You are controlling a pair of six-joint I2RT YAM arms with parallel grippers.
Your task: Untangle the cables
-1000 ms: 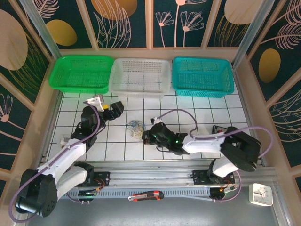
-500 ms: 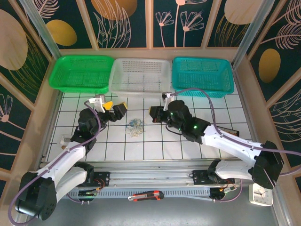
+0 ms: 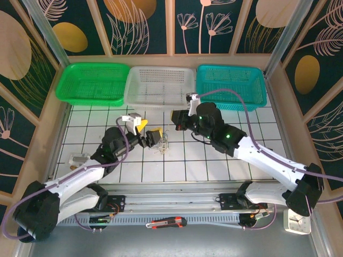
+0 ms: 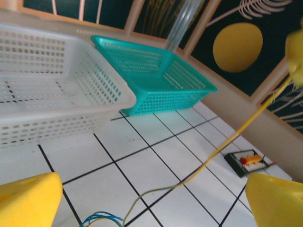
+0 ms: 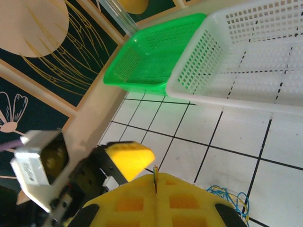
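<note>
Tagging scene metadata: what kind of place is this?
Probably a lab robot workcell: a white grid-tiled table, a green basket, a white basket and a teal basket at its back, patterned panel walls around.

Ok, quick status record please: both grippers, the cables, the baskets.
left gripper: open, holding nothing
right gripper: shut on yellow cable
yellow cable: slack, running from the right gripper down to the blue cables
blue cables: bunched on the table between the two grippers, yellow cable's low end among them
green basket: far edge, left
white basket: far edge, middle
teal basket: far edge, right
</note>
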